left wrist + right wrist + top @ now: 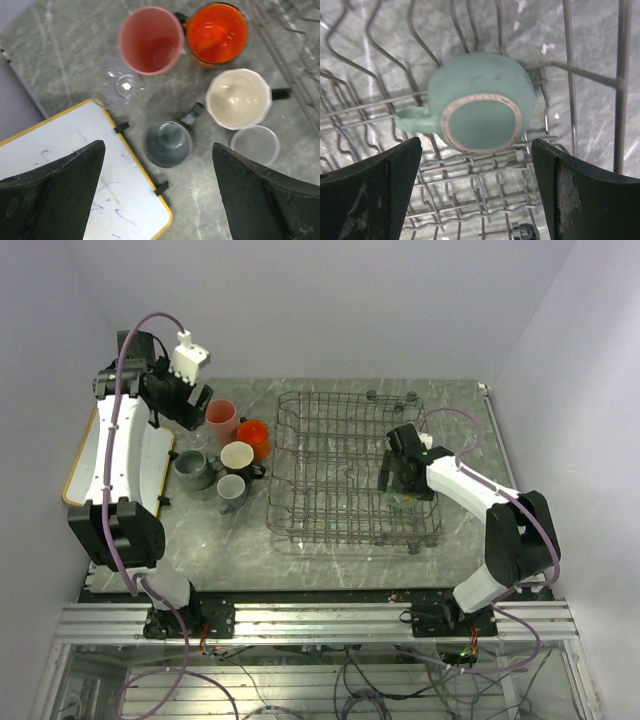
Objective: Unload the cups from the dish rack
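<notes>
The grey wire dish rack stands mid-table. One mint-green mug lies in it upside down, base up, handle to the left; it shows faintly in the top view. My right gripper is open and empty just above it, near the rack's right side. Left of the rack stand a pink tumbler, an orange mug, a black mug with cream inside, a grey mug, a clear cup and a clear glass. My left gripper is open and empty, high above them.
A white board with a yellow-wood frame lies at the table's left edge, next to the grey mug and partly under the left arm. Rack wires rise close around the mint-green mug. Walls enclose the table on three sides.
</notes>
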`<state>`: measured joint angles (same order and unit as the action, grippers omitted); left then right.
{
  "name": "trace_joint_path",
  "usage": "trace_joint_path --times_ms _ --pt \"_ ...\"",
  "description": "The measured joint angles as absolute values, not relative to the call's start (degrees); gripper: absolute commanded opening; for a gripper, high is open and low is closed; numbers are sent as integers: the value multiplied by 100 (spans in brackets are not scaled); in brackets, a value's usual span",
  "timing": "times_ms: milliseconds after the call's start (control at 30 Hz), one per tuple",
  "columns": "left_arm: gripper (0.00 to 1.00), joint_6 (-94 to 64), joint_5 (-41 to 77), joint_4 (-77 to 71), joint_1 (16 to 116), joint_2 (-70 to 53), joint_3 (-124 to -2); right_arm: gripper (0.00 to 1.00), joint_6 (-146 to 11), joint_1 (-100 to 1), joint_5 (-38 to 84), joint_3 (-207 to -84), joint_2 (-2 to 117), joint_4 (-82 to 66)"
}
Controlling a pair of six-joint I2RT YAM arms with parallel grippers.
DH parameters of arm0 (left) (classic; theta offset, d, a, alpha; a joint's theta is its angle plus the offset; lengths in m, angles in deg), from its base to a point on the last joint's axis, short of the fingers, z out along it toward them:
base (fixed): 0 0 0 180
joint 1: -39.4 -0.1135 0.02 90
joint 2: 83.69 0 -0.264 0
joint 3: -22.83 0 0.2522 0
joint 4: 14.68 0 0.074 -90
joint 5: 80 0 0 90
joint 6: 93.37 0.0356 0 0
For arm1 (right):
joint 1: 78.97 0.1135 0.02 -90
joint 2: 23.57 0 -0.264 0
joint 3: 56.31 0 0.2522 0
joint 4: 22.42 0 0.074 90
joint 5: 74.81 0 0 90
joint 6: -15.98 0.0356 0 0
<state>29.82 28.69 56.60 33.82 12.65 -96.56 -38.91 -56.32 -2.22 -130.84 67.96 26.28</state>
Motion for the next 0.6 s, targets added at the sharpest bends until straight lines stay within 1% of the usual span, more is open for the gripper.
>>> trace_joint_path --times_ms 133,233,367,533,600 --pt "100 2980 2974 5817 3646 924 -9332 96 -3895 -5608 -268 -12894 6649 2783" --pt "100 2971 3073 5911 3784 696 -9240 97 -3915 -5564 -259 -12881 6623 2803" --pt "100 2953 3191 6016 3884 469 -9166 95 -3961 -5422 -264 -12898 6667 2801" --pt "100 2953 3237 6182 3926 331 -9092 88 -4182 -5367 -377 -13069 7062 2801" --pt "99 2956 3237 6213 3926 321 -9077 87 -4241 -5354 -458 -13158 7169 2838"
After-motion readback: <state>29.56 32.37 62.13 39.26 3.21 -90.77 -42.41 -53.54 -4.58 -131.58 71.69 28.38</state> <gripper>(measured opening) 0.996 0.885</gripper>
